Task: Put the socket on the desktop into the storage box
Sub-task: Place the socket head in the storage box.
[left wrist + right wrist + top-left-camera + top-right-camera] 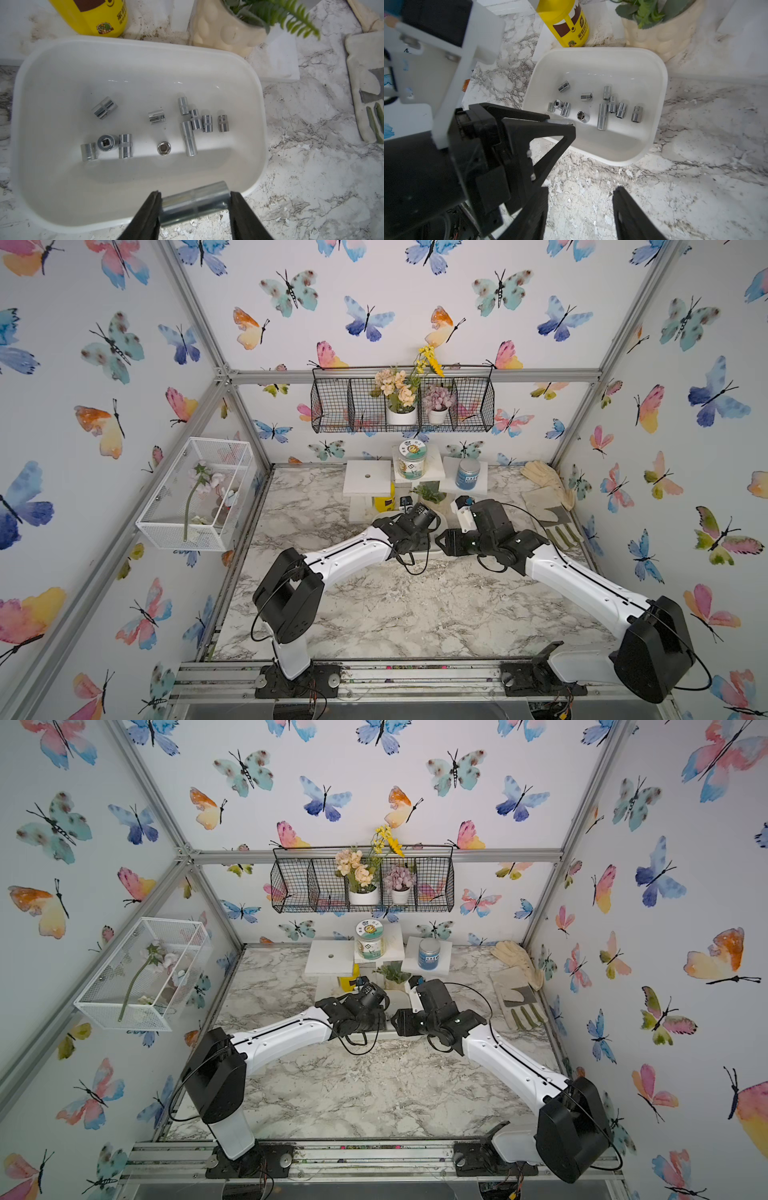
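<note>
The left jaws pinch a long chrome socket (195, 204) by its two ends, lying crosswise and slightly tilted between them, and it hangs just above the near rim of the box (135, 62). Part of it looks to be over the box and part over the rim and the worktop (311, 166) outside. That position is the main risk. If the jaws let go here, the socket could strike the thick rim and tip outward, and being round and smooth it would probably roll away from the box across the worktop. It likely needs to travel further toward the middle of the box before release. The grip itself is a second worry: polished metal held only end to end, already at a slant, may pivot or slide out early if the arm jerks. A drop from height could also land on the other sockets (189, 138) scattered on the box floor, and the socket might bounce, though the walls would probably contain it. The right jaws are spread with nothing between them, over the worktop just outside the near side of the box. In both top views the two wrists sit close together, so a sideways move by either arm risks a knock that could shake the socket loose.
</note>
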